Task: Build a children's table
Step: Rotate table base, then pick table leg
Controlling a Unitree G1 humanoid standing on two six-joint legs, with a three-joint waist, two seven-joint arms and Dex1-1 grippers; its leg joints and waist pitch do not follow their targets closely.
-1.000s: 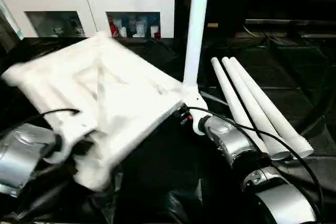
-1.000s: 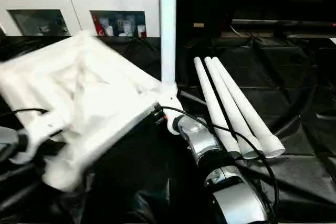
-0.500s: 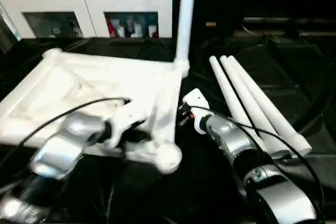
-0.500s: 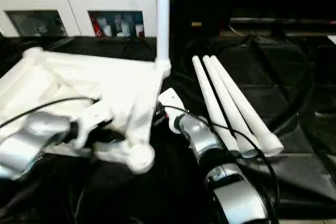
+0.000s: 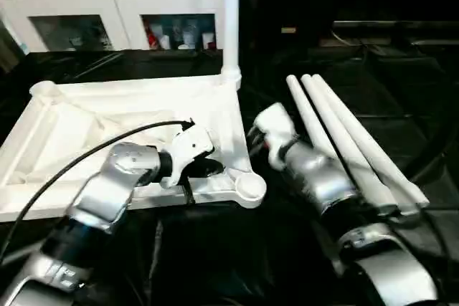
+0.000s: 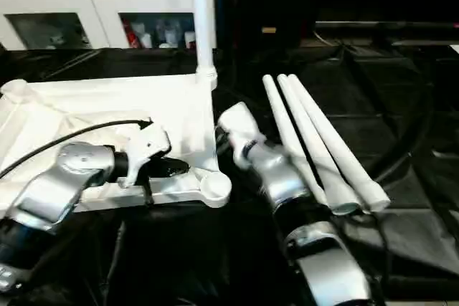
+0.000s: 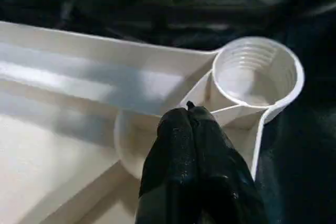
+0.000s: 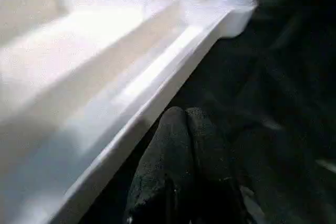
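Note:
The white table top (image 5: 93,123) lies underside up on the black sheet. One white leg (image 5: 231,19) stands upright in its far right corner socket. The near right socket (image 5: 249,185) gapes open, and its threaded inside (image 7: 257,77) appears in the left wrist view. My left gripper (image 5: 204,170) is at the ribbed underside just beside that socket, its fingers (image 7: 181,145) shut on a thin rib. Close to the top's right edge (image 8: 157,77) is my right gripper (image 5: 252,136), also shut with its fingers (image 8: 184,135) pressed together. Three loose legs (image 5: 344,141) lie side by side to the right.
A white glass-door cabinet (image 5: 122,5) stands behind the table top with small items inside. Black sheeting (image 5: 215,249) covers the floor around the work. My right forearm (image 5: 323,184) lies between the top and the loose legs.
The table top has dropped from a tilted, lifted pose to lying flat. My left arm came up over its near right corner. My right gripper has drawn back from the corner with the leg.

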